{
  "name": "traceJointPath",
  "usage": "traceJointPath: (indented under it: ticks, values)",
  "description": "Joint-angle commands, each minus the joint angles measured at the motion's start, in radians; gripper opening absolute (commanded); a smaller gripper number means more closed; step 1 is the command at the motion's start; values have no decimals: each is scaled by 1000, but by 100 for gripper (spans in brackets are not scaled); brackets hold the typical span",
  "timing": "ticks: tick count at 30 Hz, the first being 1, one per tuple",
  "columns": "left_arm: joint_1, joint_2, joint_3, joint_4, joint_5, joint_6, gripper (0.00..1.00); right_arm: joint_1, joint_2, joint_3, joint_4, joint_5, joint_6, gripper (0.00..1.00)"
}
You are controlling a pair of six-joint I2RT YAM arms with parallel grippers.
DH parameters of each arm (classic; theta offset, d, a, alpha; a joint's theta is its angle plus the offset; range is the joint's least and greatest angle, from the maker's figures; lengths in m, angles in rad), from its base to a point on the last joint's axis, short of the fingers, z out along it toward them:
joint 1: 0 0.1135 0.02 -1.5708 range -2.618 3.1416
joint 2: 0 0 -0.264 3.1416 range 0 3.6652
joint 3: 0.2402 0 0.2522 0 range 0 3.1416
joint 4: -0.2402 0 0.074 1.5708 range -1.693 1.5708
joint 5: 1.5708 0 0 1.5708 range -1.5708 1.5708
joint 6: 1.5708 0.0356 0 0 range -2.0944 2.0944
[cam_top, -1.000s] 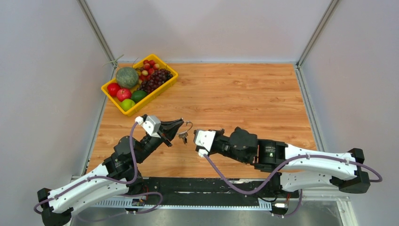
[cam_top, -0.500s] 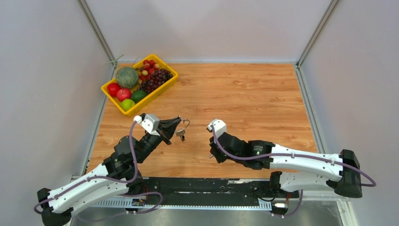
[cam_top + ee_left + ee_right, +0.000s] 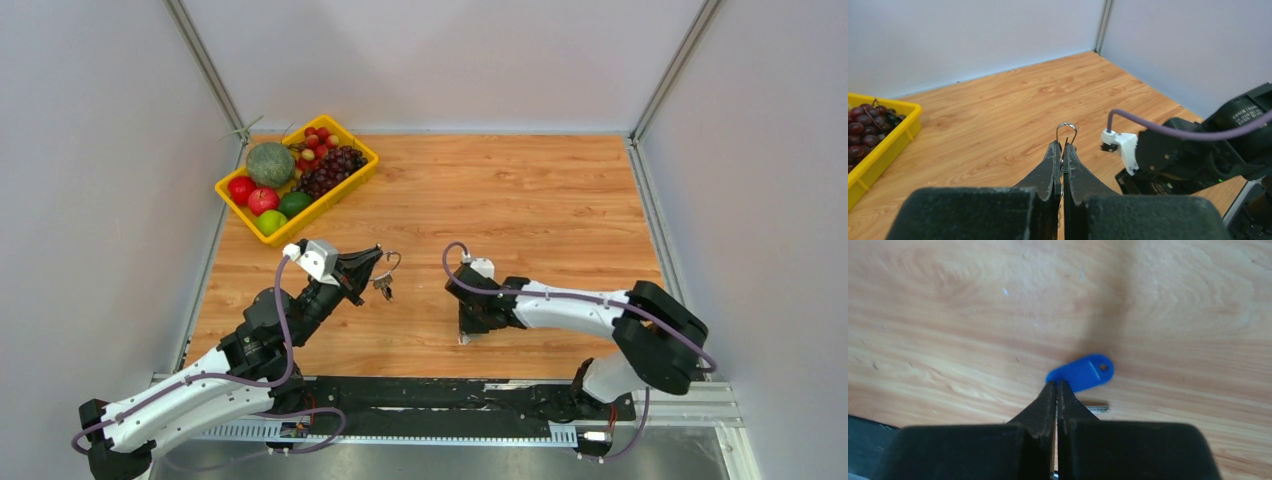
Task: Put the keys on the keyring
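My left gripper (image 3: 378, 268) is shut on the thin silver keyring (image 3: 396, 262) and holds it above the table. Small keys (image 3: 385, 289) hang from the ring under the fingertips. In the left wrist view the ring's loop (image 3: 1067, 131) sticks out past the shut left gripper (image 3: 1062, 146). My right gripper (image 3: 464, 334) points down at the table, to the right of the left one. In the right wrist view the right gripper (image 3: 1057, 384) is shut on the near end of a blue-headed key (image 3: 1084, 372) at table level. A short silver piece (image 3: 1096, 407) lies beside the right finger.
A yellow basket (image 3: 331, 200) of fruit stands at the back left; its corner with grapes shows in the left wrist view (image 3: 893, 137). The right arm (image 3: 1198, 160) is close to the right of the keyring. Grey walls enclose the wooden table (image 3: 540, 200).
My right arm has swung away from the keyring, to the right, and turned its gripper down to the table. My left gripper has stayed almost still, holding the ring.
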Motion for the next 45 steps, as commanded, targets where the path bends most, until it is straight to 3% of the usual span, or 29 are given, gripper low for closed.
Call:
traceJointPath:
  ticks: [1, 5, 8, 10, 12, 14, 19, 27, 36, 45]
  values:
    - [0, -8, 14, 36, -11, -10, 0, -25, 185, 137, 26, -6, 110, 0]
    - [1, -8, 11, 35, -15, -10, 0, -20, 349, 264, -37, 11, 133, 0]
    - [0, -7, 9, 35, -22, -8, 0, 30, 341, 313, -28, 91, 107, 3]
    - [1, -6, 9, 36, -24, -7, 0, 57, 298, 316, -28, 175, 116, 13]
    - [1, -9, 8, 34, -30, -9, 0, 60, 248, 302, -28, 223, 122, 32]
    - [1, -19, 4, 34, -37, -9, 0, 61, 185, 272, -26, 270, 123, 40]
    - [0, -54, -8, 39, -51, -9, 0, 67, 9, 137, 45, 346, 47, 48]
    - [0, -52, -2, 29, -53, -6, 0, 67, -72, 129, 128, 226, -454, 39]
    - [0, -58, -4, 27, -58, -7, 0, 77, -148, 84, 205, -21, -1041, 58]
    - [1, -72, -12, 32, -57, -12, 0, 60, -159, -23, 253, -222, -1548, 62]
